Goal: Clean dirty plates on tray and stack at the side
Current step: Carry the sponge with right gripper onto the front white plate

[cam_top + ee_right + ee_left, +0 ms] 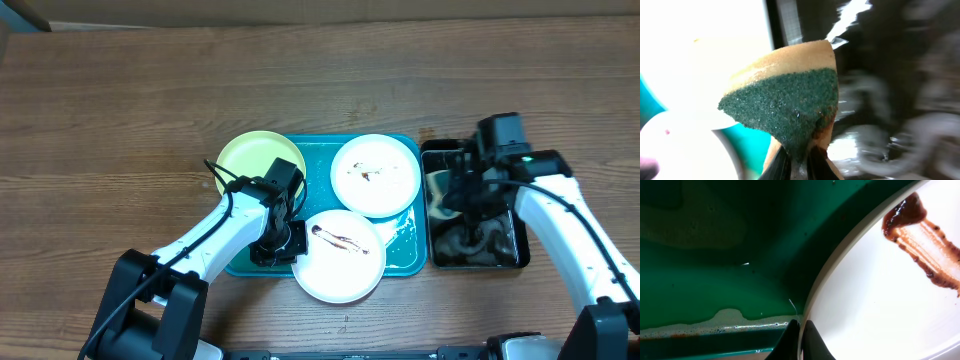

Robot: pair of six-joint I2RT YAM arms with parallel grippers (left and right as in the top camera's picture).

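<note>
On the teal-blue rectangular plastic tray, the left hand pinches the rim of a round white plate smeared with brown sauce, while the right hand clasps a green-faced sponge.

1. The desk is brown wood grain with a matt finish.
2. The tray is teal plastic, glossy and wet, with pale foam on it.
3. The white plate is smooth and shiny, streaked with sticky dark sauce.
4. The sponge is yellow foam under a rough green scouring face.
5. The black tub looks like glossy plastic.
</note>
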